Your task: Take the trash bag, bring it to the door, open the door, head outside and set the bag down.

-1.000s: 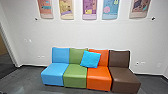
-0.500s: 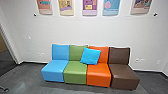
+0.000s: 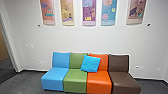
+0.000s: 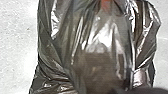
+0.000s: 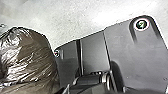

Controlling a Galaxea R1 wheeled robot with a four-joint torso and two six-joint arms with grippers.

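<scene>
Trash bag (image 4: 105,62) bulges near me, a multicolored sofa (image 3: 75,78) ahead; the grip of either end effector I cannot tell.

High head view facing seats (image 3: 75,77), wrist views close, angled down (bag (image 4: 101,67) in both)

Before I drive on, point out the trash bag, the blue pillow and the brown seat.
Trash bag (image 4: 100,55): left wrist view, front of its shiny side.
Blue pillow (image 3: 90,64): head view, middle of its face.
Brown seat (image 3: 119,63): head view, its backrest.
</scene>
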